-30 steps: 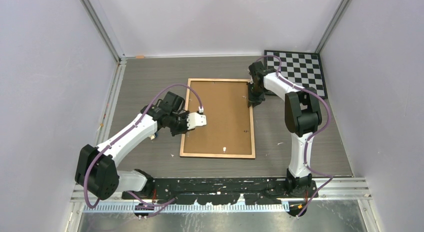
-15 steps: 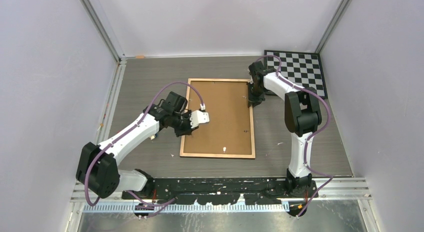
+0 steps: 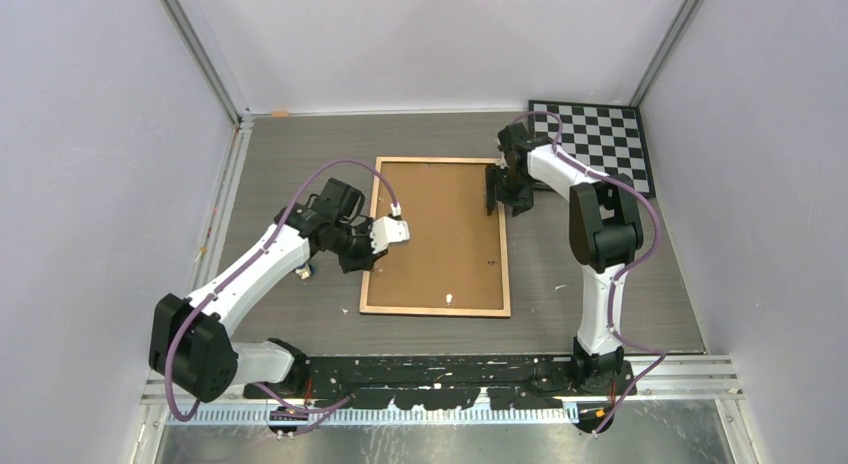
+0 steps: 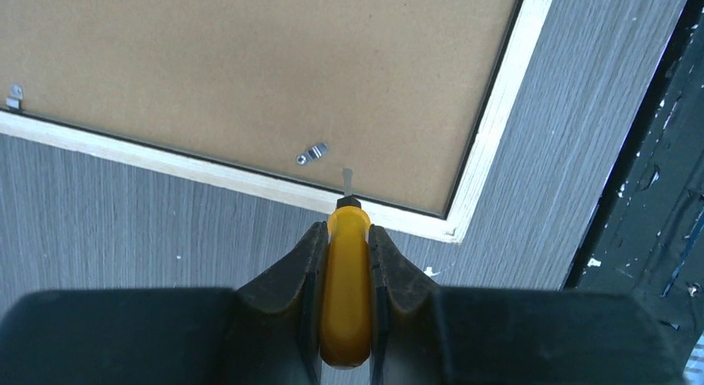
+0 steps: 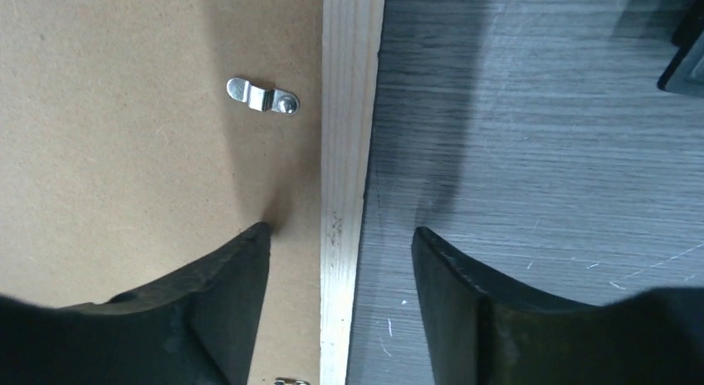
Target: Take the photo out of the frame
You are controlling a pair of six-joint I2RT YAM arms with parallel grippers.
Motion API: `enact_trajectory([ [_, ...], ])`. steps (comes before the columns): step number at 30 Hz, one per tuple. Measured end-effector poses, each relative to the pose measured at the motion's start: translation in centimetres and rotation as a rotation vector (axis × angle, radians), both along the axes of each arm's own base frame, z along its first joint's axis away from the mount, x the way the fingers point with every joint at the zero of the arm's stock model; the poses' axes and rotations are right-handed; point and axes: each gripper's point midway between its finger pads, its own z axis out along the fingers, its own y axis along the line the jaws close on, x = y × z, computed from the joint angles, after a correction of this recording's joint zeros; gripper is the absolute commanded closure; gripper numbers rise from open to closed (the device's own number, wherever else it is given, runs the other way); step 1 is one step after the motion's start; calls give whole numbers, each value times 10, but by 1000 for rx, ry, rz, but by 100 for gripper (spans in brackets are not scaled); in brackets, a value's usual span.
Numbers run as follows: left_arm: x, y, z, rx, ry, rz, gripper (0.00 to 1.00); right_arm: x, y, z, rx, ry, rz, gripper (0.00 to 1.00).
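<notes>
Left hand [image 4: 345, 260] grips a yellow screwdriver [image 4: 346, 302], tip just ahead near a clip [image 4: 313, 153] on the frame [image 4: 498, 111], while right hand [image 5: 340, 244], spread apart, straddles its wooden edge [image 5: 350, 111].

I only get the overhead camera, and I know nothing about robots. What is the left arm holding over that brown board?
Observer: Its wrist camera shows the left tool shut on a yellow-handled screwdriver, with the blade aimed past the light wood rim of the frame.
Visitor: Aimed at what, exactly?
Observer: A small metal clip lies on the backing board just beside the blade tip, not touching it.
Visitor: And the right arm?
Observer: The right tool is open. One finger is over the board and the other is over the table, with the rim between them.
</notes>
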Motion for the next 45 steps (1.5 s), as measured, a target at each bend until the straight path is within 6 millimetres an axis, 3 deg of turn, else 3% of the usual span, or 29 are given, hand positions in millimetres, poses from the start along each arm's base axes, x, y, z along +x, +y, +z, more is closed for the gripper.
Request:
enact_trajectory([
  [5, 0, 9, -2, 23, 2, -5, 100, -8, -1, -1, 5, 26, 16, 26],
  [12, 5, 11, -3, 33, -25, -1, 100, -43, -5, -5, 30, 117, 43, 27],
  [17, 14, 8, -6, 27, -46, 6, 100, -57, -2, -5, 68, 151, 48, 27],
  [35, 30, -7, -12, -7, -63, 37, 100, -66, 5, -4, 113, 179, 79, 32],
  [45, 8, 4, -3, 11, -43, -18, 100, -69, 6, -4, 126, 189, 114, 32],
])
